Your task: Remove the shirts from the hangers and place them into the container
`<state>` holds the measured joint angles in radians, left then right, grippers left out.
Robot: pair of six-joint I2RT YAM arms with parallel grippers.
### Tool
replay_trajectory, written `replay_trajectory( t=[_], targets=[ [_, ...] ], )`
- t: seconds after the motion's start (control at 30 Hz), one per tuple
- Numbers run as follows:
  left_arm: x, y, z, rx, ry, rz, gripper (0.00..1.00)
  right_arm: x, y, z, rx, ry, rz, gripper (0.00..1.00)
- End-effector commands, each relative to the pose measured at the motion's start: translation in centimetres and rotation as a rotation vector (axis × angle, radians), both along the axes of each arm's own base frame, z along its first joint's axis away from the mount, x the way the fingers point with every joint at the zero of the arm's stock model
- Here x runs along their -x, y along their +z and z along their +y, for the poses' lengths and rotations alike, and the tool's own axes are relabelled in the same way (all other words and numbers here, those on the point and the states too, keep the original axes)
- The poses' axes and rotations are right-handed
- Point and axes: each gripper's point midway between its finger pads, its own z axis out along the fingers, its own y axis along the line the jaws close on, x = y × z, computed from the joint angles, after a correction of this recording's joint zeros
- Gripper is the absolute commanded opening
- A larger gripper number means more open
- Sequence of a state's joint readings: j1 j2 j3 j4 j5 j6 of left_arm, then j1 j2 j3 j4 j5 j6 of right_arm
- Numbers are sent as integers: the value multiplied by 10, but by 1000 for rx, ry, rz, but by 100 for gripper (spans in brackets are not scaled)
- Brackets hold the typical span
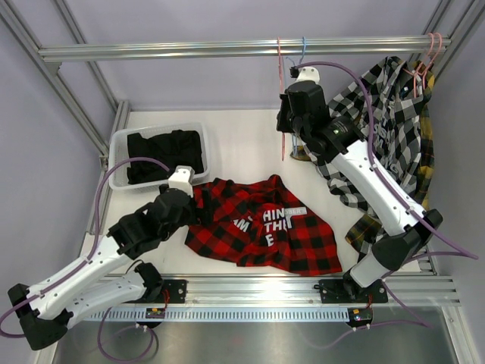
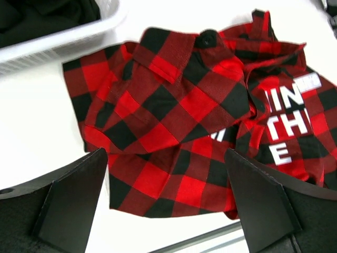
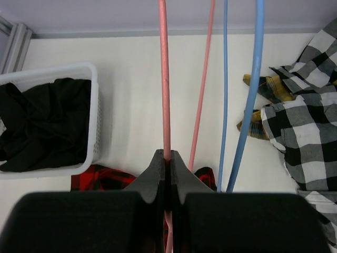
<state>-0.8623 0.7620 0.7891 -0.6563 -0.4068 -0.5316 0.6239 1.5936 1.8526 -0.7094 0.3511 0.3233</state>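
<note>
Pink hanger [image 3: 165, 105] tight between clenched right fingers [image 3: 154, 176]; red plaid shirt [image 2: 174, 105] just beyond wide-spread left fingers [image 2: 73, 200].

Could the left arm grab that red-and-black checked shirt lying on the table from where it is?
Probably yes. The left hand is open right above the red-and-black plaid shirt with white lettering, which lies spread on the white table, and nothing sits between them.

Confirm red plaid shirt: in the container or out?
Out. The red plaid shirt lies crumpled on the table beside the container, which holds the black shirt. The open left tool hangs above it.
</note>
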Motion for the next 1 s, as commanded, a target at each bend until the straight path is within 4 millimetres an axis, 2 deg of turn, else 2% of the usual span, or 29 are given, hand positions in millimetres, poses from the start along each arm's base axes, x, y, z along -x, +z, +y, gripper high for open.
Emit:
replay_trajectory(
  t=[0.0,0.07,0.1,0.17,0.2,0.23,0.27,0.33,0.4,0.43,0.47,0.5,0.53,0.57,0.63,0.67,0.7,0.73,0.77,0.87,0.9,0.97],
  targets=[
    [-2,0,-17,56,-38,7,99,5,13,-27,-65,-126,-36,0],
    [-2,-3,-25,63,-63,18,99,6,7,-34,-51,-160,-35,0],
    [-3,-5,-29,63,-72,24,99,9,11,-38,-56,-170,-48,0],
    [-4,-11,-41,67,-114,44,99,11,13,-41,-49,-171,-58,8],
    [-5,-13,-45,67,-125,53,99,13,20,-42,-57,-160,-71,24],
    [-6,-22,-51,55,-138,79,99,15,23,-42,-53,-144,-81,34],
    [-7,-21,-60,77,-161,82,99,18,25,-40,-58,-127,-83,56],
    [-9,-32,-70,78,-173,117,99,25,34,-43,-68,-109,-106,76],
    [-12,-32,-85,113,-198,121,99,35,40,-47,-83,-92,-119,95],
    [-13,-34,-90,116,-204,126,99,39,42,-49,-84,-88,-124,98],
    [-17,-41,-97,107,-208,141,99,43,41,-51,-79,-80,-123,100],
    [-19,-39,-103,110,-211,142,99,52,49,-57,-90,-75,-144,100],
    [-22,-50,-108,88,-211,164,99,57,43,-58,-79,-62,-138,99],
    [-24,-52,-114,84,-217,162,99,61,44,-61,-78,-59,-144,99],
    [-31,-52,-126,80,-216,159,99,78,54,-73,-96,-51,-182,99],
    [-33,-63,-133,53,-211,171,99,82,46,-75,-86,-50,-173,100],
    [-36,-66,-137,42,-210,172,99,93,54,-84,-104,-50,-200,99],
    [-39,-65,-144,38,-210,164,99,98,47,-87,-98,-49,-196,99],
    [-41,-79,-150,8,-209,176,99,107,53,-94,-116,-52,-225,99],
    [-47,-87,-169,11,-212,174,99,120,42,-106,-101,-59,-227,100],
    [-47,-101,-173,-10,-209,189,99,123,38,-108,-93,-59,-219,99],
    [-49,-110,-183,-8,-210,193,99,129,29,-112,-77,-54,-199,99]
  ],
)
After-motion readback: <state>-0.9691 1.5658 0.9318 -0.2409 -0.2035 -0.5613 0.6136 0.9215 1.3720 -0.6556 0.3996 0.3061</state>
